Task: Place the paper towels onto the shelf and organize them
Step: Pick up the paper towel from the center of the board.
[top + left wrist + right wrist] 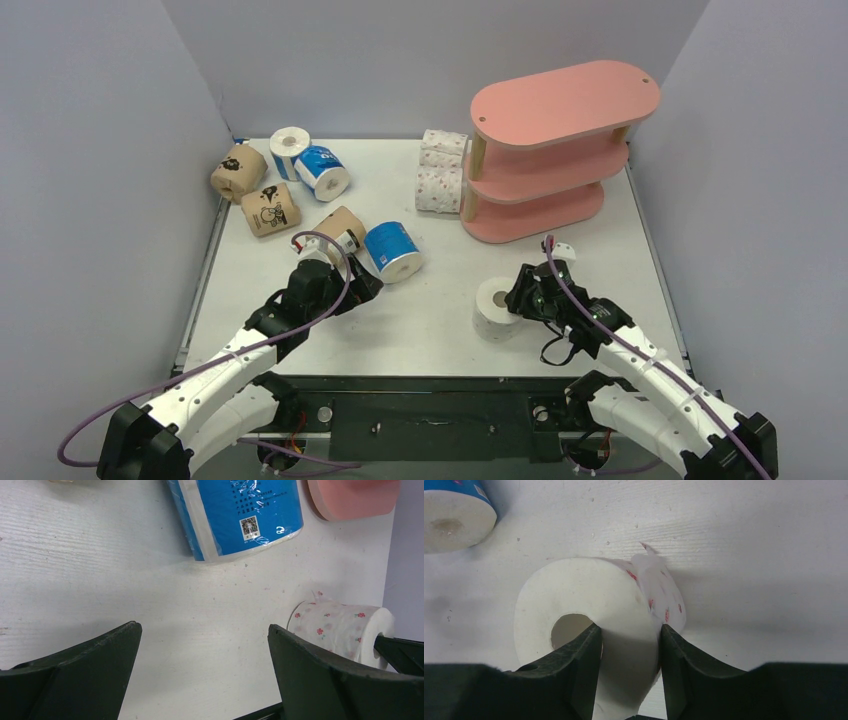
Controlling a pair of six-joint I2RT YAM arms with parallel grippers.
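The pink shelf (563, 100) stands at the back right, and its boards show no rolls. My right gripper (516, 300) is shut on a white pink-dotted roll (495, 310) standing on end on the table. In the right wrist view one finger (583, 650) is in the roll's core and the other is outside its wall (624, 595). My left gripper (366, 280) is open and empty, low over the table just in front of a blue roll (392, 250). That blue roll also shows in the left wrist view (240, 515).
More dotted rolls (440, 185) lie against the shelf's left side. Brown rolls (238, 172) (270, 209) (340, 230), a blue roll (323, 172) and a roll standing on end (290, 148) sit at the back left. Grey walls enclose the table.
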